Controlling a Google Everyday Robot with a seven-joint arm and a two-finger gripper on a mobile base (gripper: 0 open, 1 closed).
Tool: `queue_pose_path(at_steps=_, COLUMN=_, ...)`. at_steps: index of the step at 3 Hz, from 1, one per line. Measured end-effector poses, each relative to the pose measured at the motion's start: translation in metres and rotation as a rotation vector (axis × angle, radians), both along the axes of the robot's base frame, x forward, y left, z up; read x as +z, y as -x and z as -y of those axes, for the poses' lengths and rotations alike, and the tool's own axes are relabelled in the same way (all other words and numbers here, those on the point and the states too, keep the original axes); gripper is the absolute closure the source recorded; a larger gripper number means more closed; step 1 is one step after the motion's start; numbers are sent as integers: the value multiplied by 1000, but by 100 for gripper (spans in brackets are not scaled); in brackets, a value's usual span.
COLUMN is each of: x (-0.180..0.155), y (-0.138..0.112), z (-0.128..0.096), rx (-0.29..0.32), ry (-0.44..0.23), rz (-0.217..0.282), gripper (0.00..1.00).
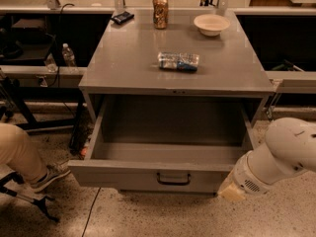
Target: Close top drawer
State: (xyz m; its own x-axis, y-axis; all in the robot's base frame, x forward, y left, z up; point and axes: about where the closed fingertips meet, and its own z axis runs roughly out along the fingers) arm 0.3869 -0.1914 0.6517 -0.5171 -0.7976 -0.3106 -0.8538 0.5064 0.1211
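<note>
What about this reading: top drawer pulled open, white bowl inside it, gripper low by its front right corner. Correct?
Not quite. The camera view shows the white bowl on the cabinet top, at the back, not inside the top drawer, which is open and looks empty. The gripper is low by the drawer's front right corner.

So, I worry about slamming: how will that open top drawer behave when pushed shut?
The top drawer looks empty and metal, so it is probably stiff and slides easily. The gripper sits by its right front corner; pushing there, off-centre, might skew it.
</note>
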Motion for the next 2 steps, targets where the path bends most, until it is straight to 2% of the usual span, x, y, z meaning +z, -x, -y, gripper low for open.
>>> queue_pose_path(at_steps=1, x=0, y=-1, z=-2, rx=10, ry=-1, rz=8, gripper=100)
queue_pose_path(at_steps=2, x=-1, y=-5, z=-8, rx=51, ry=-8, rz=41, gripper=100)
